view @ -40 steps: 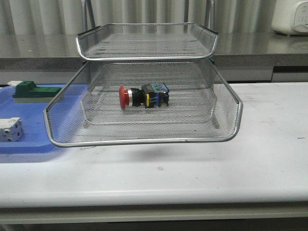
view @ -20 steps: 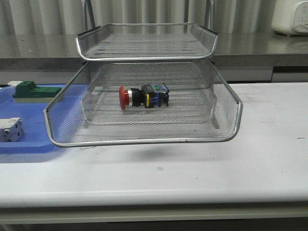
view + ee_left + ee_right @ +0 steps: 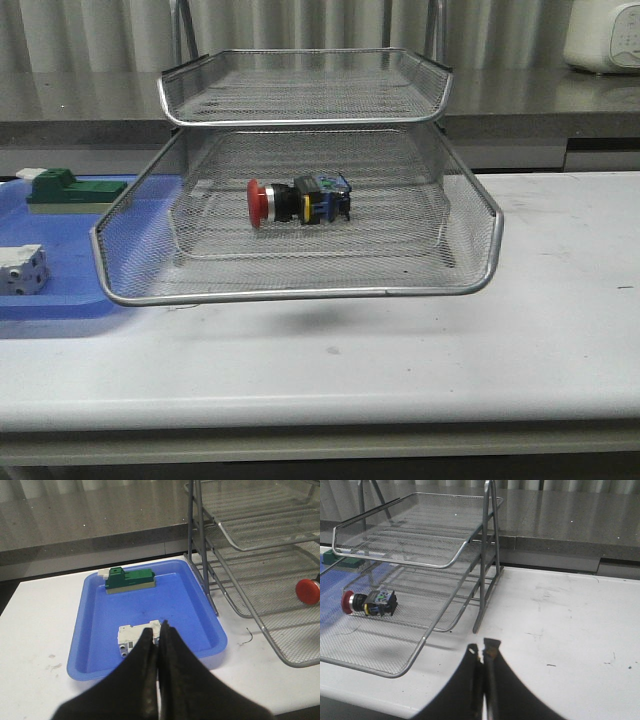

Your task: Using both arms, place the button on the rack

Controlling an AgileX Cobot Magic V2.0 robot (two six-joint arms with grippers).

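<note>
- Left gripper (image 3: 159, 630): fingers pressed together, holding nothing, poised over the blue tray (image 3: 90, 605) near the worktop (image 3: 400, 370) left edge.
- Button (image 3: 298, 201): lies on its side on a lower tier of the rack (image 3: 300, 120), red cap pointing left. Judged light, rigid and hard; the round cap may roll or slip. Take hold across the flat black body.
- Right gripper (image 3: 482, 652): fingers closed, empty, above bare worktop right of the rack.
</note>
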